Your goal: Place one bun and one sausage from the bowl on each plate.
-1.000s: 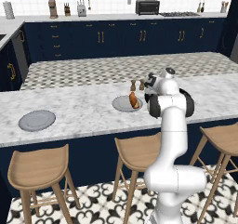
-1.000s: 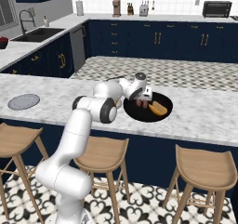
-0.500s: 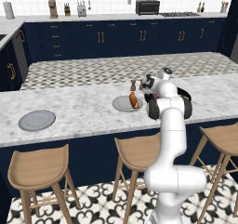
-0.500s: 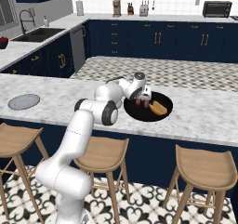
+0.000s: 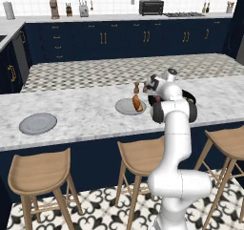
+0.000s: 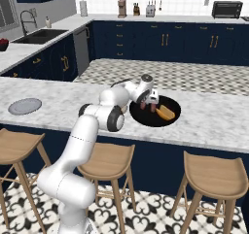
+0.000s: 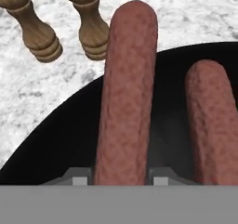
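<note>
The black bowl (image 6: 170,123) sits on the marble counter, holding a yellow bun (image 6: 165,112) and two sausages. In the hand view, one sausage (image 7: 128,93) runs upright between my fingertips, and both pads press its sides. My gripper (image 7: 119,176) is shut on it, low inside the bowl (image 7: 56,144). A second sausage (image 7: 211,121) lies to its right. From the right base view, the gripper (image 6: 147,102) reaches into the bowl's left part. The near grey plate (image 5: 123,109) carries an orange-brown piece of food (image 5: 137,103). The far plate (image 5: 38,123) lies bare at the left.
Two wooden pepper mills (image 7: 39,28) (image 7: 90,28) stand on the counter just beyond the bowl's rim, close to the gripped sausage's far end. Wooden stools (image 5: 143,155) line the counter's front. Open marble lies between the two plates.
The fingers have closed in on the sausage in the bowl. The arm and hand have hardly moved, and the plates and bowl stay put.
</note>
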